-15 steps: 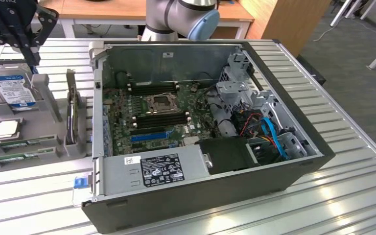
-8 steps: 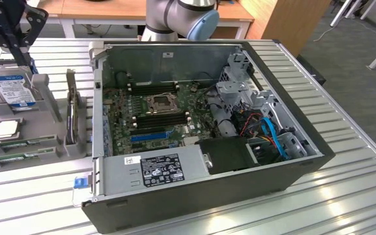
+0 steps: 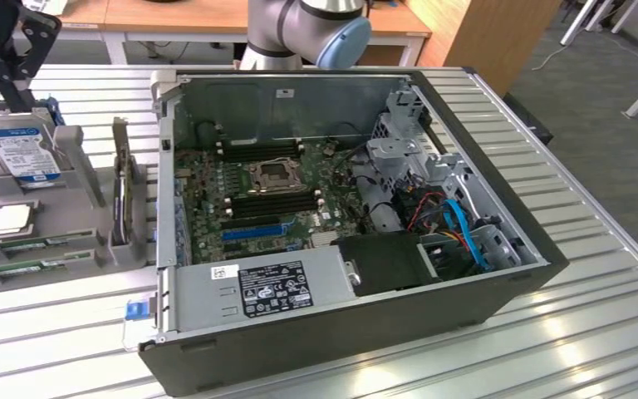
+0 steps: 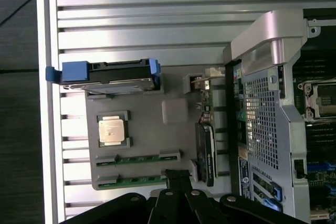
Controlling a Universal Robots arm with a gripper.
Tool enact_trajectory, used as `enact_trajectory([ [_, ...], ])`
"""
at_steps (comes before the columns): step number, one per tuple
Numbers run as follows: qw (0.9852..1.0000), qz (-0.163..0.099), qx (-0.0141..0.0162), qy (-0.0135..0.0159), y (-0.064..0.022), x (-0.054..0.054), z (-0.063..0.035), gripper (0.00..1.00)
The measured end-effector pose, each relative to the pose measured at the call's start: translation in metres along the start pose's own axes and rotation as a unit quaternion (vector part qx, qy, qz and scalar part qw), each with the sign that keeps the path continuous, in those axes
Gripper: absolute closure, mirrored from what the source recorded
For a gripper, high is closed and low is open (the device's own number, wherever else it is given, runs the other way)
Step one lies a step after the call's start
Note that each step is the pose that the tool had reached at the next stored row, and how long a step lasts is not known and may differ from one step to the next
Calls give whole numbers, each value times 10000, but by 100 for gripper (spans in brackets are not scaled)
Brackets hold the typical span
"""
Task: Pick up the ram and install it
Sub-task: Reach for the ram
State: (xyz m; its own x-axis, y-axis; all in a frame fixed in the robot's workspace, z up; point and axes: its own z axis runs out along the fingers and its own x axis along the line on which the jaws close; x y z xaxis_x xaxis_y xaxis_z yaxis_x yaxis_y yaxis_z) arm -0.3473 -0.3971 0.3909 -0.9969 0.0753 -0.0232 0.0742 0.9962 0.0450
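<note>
Two green ram sticks lie side by side in the grey parts holder at the exterior view's left: one nearer the CPU chip, the other along the holder's front edge. In the wrist view they are the inner stick and the outer stick. My gripper hangs above the holder. Its black fingers are shut with nothing between them, their tips over the holder by one end of the outer stick. The motherboard's dark memory slots flank the CPU socket.
The holder also carries a hard drive standing on edge, a CPU chip and a dark expansion card. The open PC case fills the middle of the slatted metal table, with a power supply and blue cables inside.
</note>
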Motion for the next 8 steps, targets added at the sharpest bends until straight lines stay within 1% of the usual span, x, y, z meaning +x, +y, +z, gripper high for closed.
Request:
enact_trajectory([
  [8, 10000, 0, 0, 0, -13, 181, -1, 90],
])
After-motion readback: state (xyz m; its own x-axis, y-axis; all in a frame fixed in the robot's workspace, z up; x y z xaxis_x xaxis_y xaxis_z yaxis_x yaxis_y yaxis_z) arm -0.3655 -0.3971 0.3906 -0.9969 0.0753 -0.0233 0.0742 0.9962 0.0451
